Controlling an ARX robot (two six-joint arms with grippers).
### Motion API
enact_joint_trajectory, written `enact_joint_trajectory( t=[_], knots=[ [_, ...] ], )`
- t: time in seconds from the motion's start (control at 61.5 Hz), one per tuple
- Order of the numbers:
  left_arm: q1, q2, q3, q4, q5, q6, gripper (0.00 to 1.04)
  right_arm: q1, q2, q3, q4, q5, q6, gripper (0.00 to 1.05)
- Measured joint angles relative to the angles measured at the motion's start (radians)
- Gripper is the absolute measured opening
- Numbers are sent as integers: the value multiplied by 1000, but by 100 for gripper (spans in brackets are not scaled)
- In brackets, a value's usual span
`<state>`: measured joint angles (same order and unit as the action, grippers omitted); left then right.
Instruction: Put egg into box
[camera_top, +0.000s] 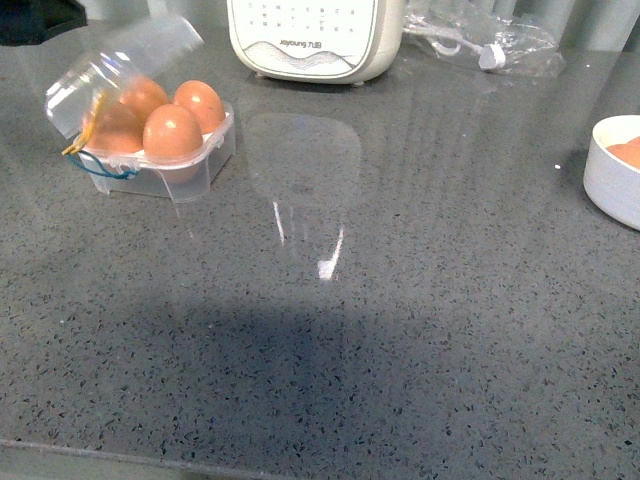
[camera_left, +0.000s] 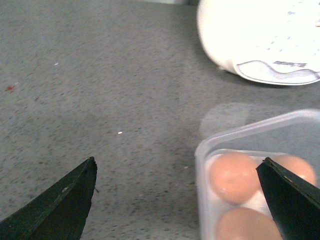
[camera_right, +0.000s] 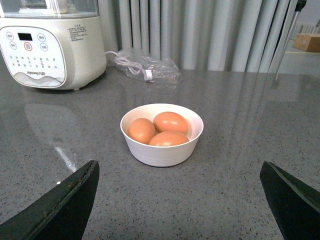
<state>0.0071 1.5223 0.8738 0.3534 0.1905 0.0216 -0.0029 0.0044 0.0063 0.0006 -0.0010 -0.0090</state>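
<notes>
Sitting at the table's (camera_top: 400, 330) far left in the front view, the box (camera_top: 190, 165) holds four eggs (camera_top: 172, 132), lid raised. Only the right wrist view shows the white bowl (camera_right: 162, 150) whole, three eggs inside. Both the left claw (camera_left: 177, 200) and right claw (camera_right: 177, 200) hang spread apart, empty.

Speckled stone-look top, clear plastic, glossy shells.

The counter (camera_top: 420, 300) is grey, speckled and polished enough to mirror the cream appliance (camera_top: 315, 35), whose shell looks like smooth glossy plastic. The box (camera_top: 150, 125) is thin clear plastic; its eggs (camera_top: 172, 132) are smooth and shiny. The bowl (camera_right: 162, 134) is plain white, perhaps ceramic. A crinkled clear bag (camera_right: 147, 67) lies behind. The fingers (camera_left: 60, 207) look matt black.
</notes>
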Motion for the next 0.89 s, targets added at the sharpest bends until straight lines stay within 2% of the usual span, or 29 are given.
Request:
enact_joint_trajectory(
  t=[0.146,0.293,0.732,0.895],
  knots=[
    [-89,-97,-38,0,-5,15,98,0,0,0,0,0,0,97],
    [-135,-159,-80,-4,-6,36,98,0,0,0,0,0,0,97],
    [-142,-473,-191,-128,-90,150,98,0,0,0,0,0,0,97],
    [-118,-612,-237,-205,-118,205,98,0,0,0,0,0,0,97]
  ],
)
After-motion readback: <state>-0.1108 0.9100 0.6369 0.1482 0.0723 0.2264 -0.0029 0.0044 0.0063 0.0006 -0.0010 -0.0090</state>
